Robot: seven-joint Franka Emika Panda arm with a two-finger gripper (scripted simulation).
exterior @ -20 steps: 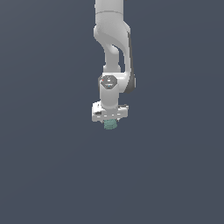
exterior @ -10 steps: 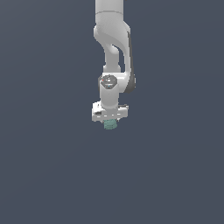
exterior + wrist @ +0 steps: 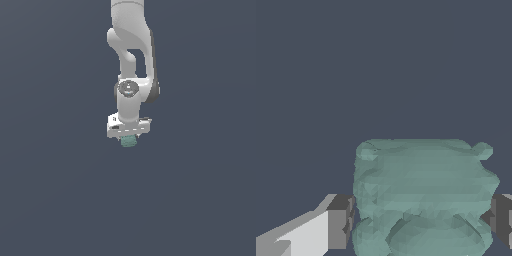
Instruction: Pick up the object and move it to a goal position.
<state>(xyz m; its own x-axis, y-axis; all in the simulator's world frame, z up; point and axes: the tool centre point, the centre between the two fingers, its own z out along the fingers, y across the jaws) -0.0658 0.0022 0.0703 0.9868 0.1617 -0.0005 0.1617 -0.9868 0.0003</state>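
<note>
one lumpy, ribbed teal-green object (image 3: 423,197), pinched between two blocky grey fingers (image 3: 340,222), glossy white arm (image 3: 131,60)

Both renders are evenly and rather dimly lit, with a flat slate-grey backdrop that shows no gradient, horizon or cast shadow. In the exterior view the glossy white jointed robot arm (image 3: 131,60) is brightest on its front faces, and its side toward the exterior view's right falls into soft grey shade; no hard glare appears. Edges are clean but slightly jagged, with no blur or lens distortion. In the wrist view the ribbed teal-green stubby object (image 3: 423,197) shows coarse faceted shading, paler on its upper surfaces and darker in its folds. Everything stays equally sharp.
</note>
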